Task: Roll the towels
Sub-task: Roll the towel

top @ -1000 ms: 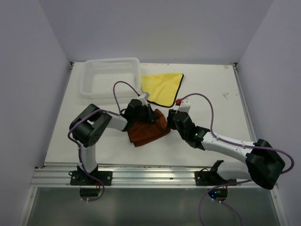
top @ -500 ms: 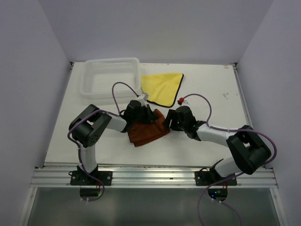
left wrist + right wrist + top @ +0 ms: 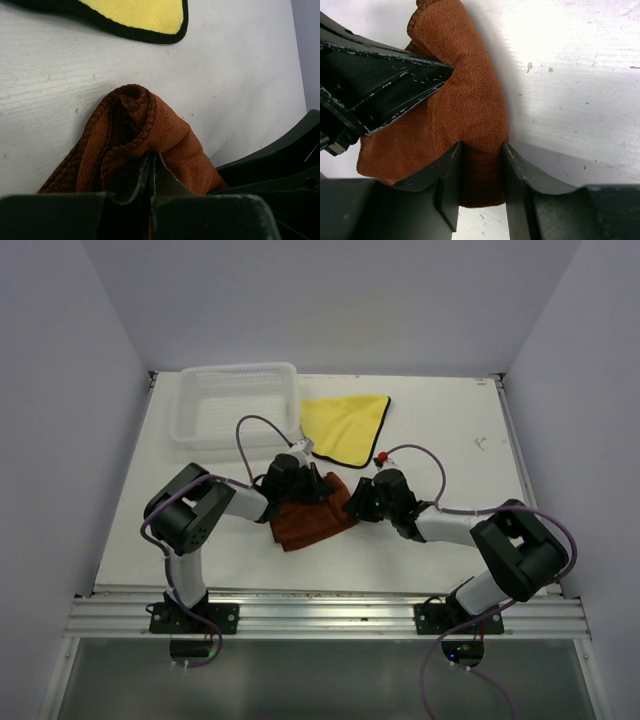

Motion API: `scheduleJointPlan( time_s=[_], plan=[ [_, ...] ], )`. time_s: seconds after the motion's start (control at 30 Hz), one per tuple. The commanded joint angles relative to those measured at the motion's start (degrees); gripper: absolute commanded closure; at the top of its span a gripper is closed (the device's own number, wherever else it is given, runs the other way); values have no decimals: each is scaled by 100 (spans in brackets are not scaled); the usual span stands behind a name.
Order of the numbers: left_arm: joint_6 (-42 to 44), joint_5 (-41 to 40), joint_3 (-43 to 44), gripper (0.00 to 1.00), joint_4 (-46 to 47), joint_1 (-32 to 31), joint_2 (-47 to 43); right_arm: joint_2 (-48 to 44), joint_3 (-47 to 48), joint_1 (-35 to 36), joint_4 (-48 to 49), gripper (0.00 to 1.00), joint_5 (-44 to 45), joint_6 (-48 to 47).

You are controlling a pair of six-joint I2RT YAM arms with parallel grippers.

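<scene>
- White walls stand round a white table [image 3: 450, 430]. Its top is painted and a bit scuffed. Both arms are bolted at its near edge.
- At the back left sits a white plastic basket [image 3: 235, 405], hard and full of little holes.
- Next comes the left gripper [image 3: 316, 487], which has stayed put for the last second. Its jaws are squeezed tight together at a fold of the brown towel [image 3: 305, 525].
- That brown towel lies in the middle of the table, between the two grippers. It looks soft and fuzzy, with a bumpy stitched edge. Right now it is a lump with one curled fold, not a neat roll.
- Behind it, the yellow towel [image 3: 347, 425] lies flat. It looks thin and smooth, with a dark hem and a pointed corner. It has not moved.
- The right gripper [image 3: 480, 150] is what changed. A second ago it hung just beside the brown towel's right edge. Now the arm has tucked its elbow in and lowered its gripper onto the towel. Its black fingers [image 3: 451, 172] are half closed, pressing on a fold of brown cloth from both sides.
- I think both grippers now have the brown towel, so the rolling can go on. The yellow one still waits.
</scene>
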Motion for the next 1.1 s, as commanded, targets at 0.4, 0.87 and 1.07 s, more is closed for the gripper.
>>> scheduleJointPlan(
  time_s=[0.4,0.87,1.07],
  plan=[
    [249,-655,33,99,-1494,59,-306,-387,-136,174,-370,100,629,-1015],
    [249,-313,253,95,-1907,86,-1132,-573,567,1201,-1409,100,3608,-2590],
    [266,-304,297,95,-2013,86,-1334,-502,524,1597,-1208,100,4373,-2889]
  ],
)
